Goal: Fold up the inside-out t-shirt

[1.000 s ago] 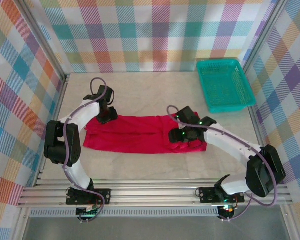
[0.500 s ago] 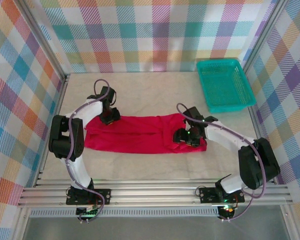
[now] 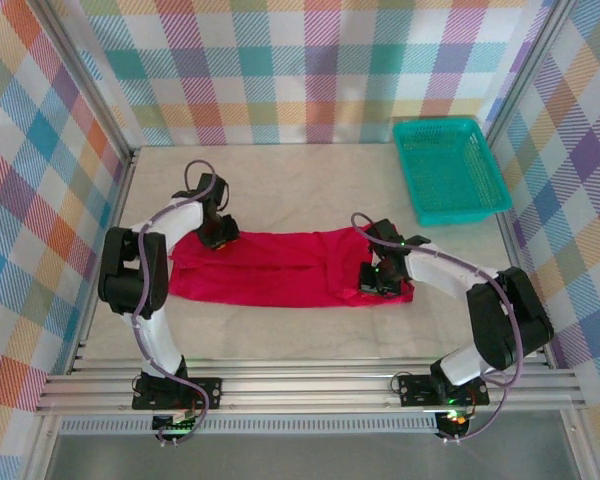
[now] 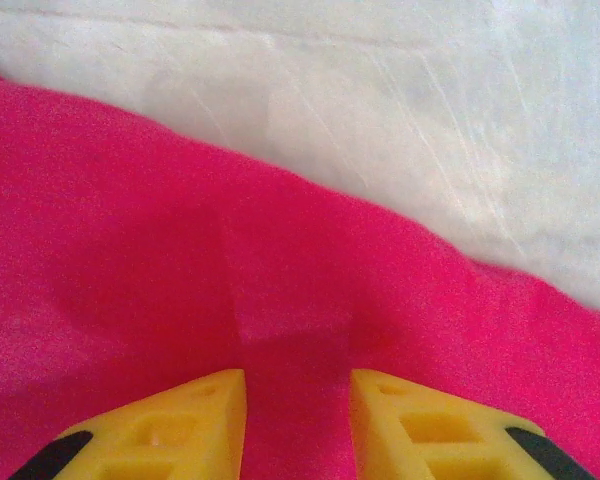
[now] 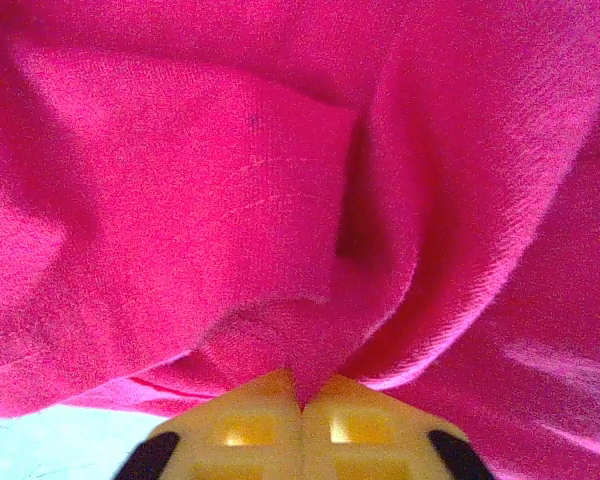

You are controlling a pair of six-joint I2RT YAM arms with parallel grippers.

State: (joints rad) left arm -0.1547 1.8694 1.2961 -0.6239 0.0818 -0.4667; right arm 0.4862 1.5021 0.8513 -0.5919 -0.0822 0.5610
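The red shirt [image 3: 280, 268] lies flat in a long band across the middle of the table [image 3: 310, 180], running left to right, well apart from the green basket [image 3: 448, 170] at the far right corner. The left gripper [image 3: 218, 238] is down on the shirt's far left corner. In the left wrist view its yellow fingers [image 4: 180, 420] stand a narrow gap apart, with red cloth filling that gap and a low ridge of cloth rising just beyond it. I cannot tell whether the fingers are clamping that cloth or only resting on it. Past the ridge, the shirt's edge runs slantwise and bare pale table shows beyond it. The right gripper [image 3: 380, 283] is down on the shirt's right end, close to the near edge. In the right wrist view its fingers [image 5: 240, 425] are pressed together, and a small peak of red cloth is nipped between their tips. Creases fan out from that pinch, and a dark fold stands just beyond it. A sliver of pale table shows at the lower left of that view.
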